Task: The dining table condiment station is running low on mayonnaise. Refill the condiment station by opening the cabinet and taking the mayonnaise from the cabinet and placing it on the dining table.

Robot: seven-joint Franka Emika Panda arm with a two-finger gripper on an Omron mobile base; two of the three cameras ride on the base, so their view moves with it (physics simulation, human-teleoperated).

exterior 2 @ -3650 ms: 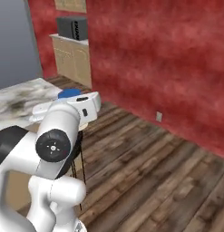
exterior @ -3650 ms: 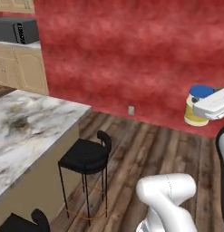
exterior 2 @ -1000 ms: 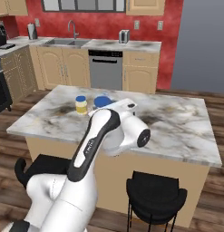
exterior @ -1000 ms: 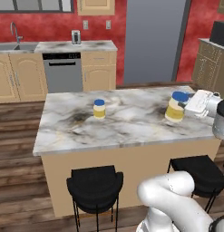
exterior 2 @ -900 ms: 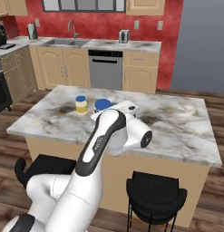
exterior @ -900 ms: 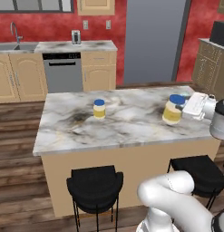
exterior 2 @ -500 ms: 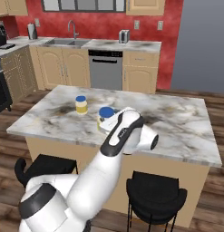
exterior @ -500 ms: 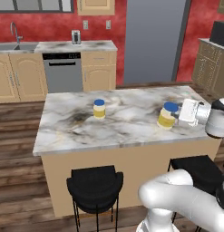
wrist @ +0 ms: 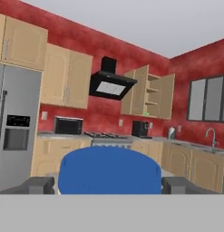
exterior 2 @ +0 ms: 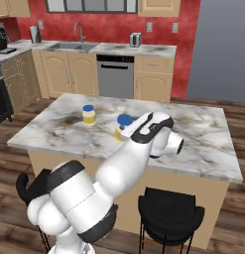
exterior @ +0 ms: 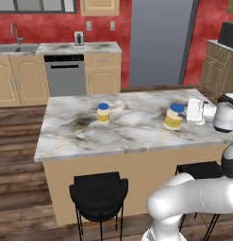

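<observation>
- The mayonnaise (exterior: 174, 116) was held upright above the dining table (exterior: 137, 136), its base clear of the marble near the table's right end, blue lid uppermost, so its long axis ran straight up from the top.
- The gripper (exterior: 186, 113) lay level with the jar and reached in from the table's right side; the jar sat between the fingers (wrist: 40, 185), which stood wide on either flank of the lid in the hand view.
- The pads pressed the jar; the jaws were spread about as wide as the jar itself.
- A second blue-lidded jar (exterior: 103, 113) stood well apart, nearer the table's middle.
- The wall cabinet (wrist: 148, 93) hung with its doors open on the far wall, beside the black hood (wrist: 109, 84).
- Against the frame one second before, the jar had moved only a little: then it hung clear above the table's right end, and it still did now.
</observation>
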